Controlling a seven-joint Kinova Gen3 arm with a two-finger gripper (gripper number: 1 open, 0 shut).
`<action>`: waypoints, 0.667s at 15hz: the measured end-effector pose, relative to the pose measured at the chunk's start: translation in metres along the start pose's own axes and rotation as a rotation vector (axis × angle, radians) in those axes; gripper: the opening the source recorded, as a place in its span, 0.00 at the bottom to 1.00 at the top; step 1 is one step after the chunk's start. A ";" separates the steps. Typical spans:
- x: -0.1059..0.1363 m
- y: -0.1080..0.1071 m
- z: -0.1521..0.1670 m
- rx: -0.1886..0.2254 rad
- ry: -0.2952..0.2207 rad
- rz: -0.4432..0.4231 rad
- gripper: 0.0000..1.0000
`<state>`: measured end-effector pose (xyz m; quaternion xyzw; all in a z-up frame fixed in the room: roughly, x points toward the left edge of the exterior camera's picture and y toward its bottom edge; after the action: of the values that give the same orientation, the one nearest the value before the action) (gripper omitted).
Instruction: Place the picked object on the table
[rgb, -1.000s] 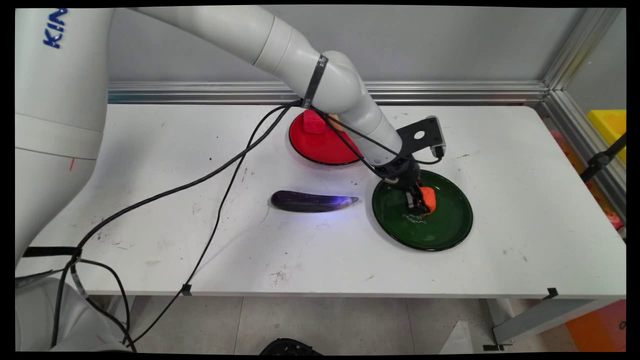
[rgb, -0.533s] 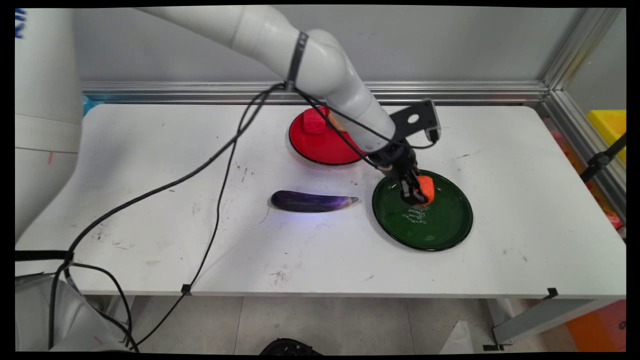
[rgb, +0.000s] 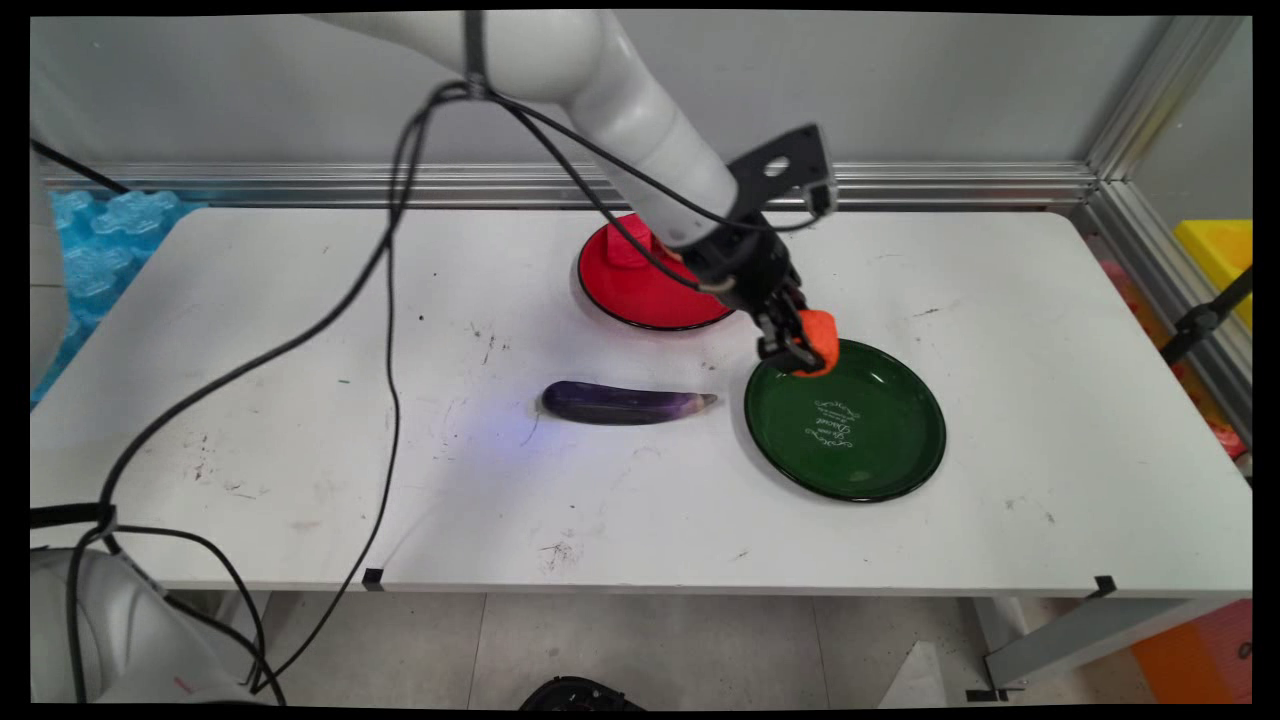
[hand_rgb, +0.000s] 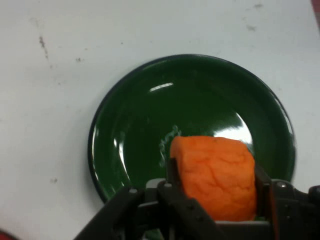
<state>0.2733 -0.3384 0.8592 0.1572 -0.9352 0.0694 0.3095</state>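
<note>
Orange block (rgb: 820, 338) pinched in my tool (rgb: 797, 352), held in the air over the green plate's (rgb: 880, 470) far rim. Eggplant (rgb: 625, 402) on the counter (rgb: 300, 400) just left of it, red plate (rgb: 640, 295) behind.

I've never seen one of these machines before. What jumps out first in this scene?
The end effector grips a bright orange chunk in the air, above the far-left rim of a dark green plate right of the table's middle. Left of that plate lies a purple eggplant on the white table. Farther back sits a red plate holding a red piece.
</note>
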 end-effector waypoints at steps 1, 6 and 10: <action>-0.003 0.003 -0.013 -0.001 -0.005 0.000 0.00; -0.029 0.025 -0.067 -0.013 -0.053 0.019 0.00; -0.054 0.045 -0.093 -0.028 -0.094 0.038 0.00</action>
<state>0.3509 -0.2616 0.8997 0.1381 -0.9525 0.0547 0.2659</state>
